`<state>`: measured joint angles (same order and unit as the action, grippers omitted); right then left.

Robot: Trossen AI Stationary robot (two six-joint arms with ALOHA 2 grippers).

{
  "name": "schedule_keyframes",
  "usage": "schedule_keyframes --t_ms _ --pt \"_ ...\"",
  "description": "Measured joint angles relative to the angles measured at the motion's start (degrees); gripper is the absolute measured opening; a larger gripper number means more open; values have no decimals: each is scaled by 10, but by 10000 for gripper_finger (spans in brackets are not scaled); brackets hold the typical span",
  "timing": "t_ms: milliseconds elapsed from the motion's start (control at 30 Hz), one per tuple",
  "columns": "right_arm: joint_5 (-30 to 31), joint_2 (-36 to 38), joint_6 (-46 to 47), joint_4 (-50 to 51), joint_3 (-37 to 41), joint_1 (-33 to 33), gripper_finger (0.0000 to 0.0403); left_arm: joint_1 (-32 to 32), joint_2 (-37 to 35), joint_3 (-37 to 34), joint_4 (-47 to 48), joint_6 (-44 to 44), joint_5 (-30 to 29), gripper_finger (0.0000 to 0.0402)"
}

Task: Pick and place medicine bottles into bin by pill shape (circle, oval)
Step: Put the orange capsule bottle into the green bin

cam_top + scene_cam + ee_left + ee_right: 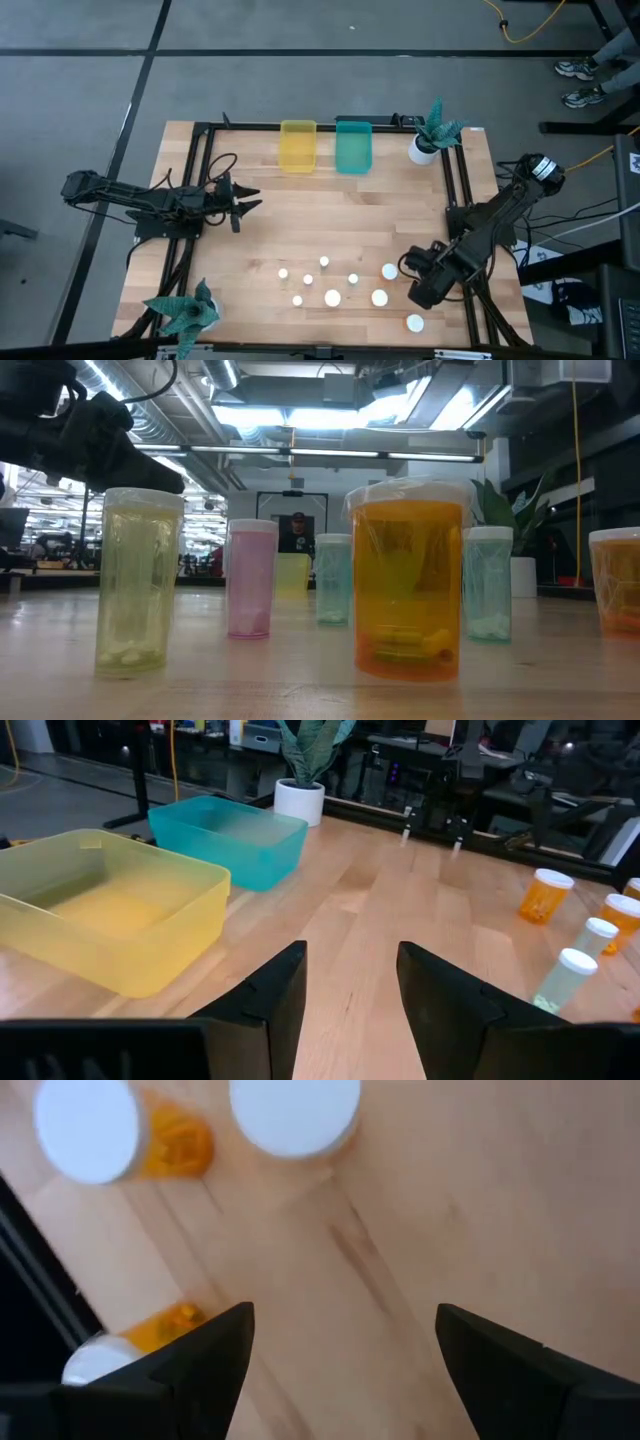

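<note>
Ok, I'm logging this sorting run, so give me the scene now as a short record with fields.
bottles: nine white-capped medicine bottles standing on the table's near part, none in a tub
yellow bin: far edge, looks empty
teal bin: beside the yellow one, looks empty
left gripper: fingers apart, empty, above the table's left
right gripper: fingers wide, empty, above the rightmost bottles

A wooden table [300, 225] carries white-capped medicine bottles [332, 297], yellow bin [298, 146], teal bin [353, 146] — and two potted plants [431, 134].
</note>
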<state>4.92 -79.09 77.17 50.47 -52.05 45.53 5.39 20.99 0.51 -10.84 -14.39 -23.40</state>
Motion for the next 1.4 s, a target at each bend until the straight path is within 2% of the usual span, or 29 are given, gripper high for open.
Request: schedule_keyframes --t_ms 133,433,733,1067,1267,1400 --pt "27 2 -29 4 0 -18 314 0 0 0 0 0 0 150" --pt "27 2 -87 7 0 -29 314 0 0 0 0 0 0 150" --pt "51 -1 -155 16 0 -29 314 0 0 0 0 0 0 150" --pt "45 -42 -291 18 0 -29 314 0 0 0 0 0 0 150" --pt "47 -64 -355 -31 0 -29 314 0 0 0 0 0 0 150" --pt "83 -68 -387 -82 0 -29 314 0 0 0 0 0 0 150"
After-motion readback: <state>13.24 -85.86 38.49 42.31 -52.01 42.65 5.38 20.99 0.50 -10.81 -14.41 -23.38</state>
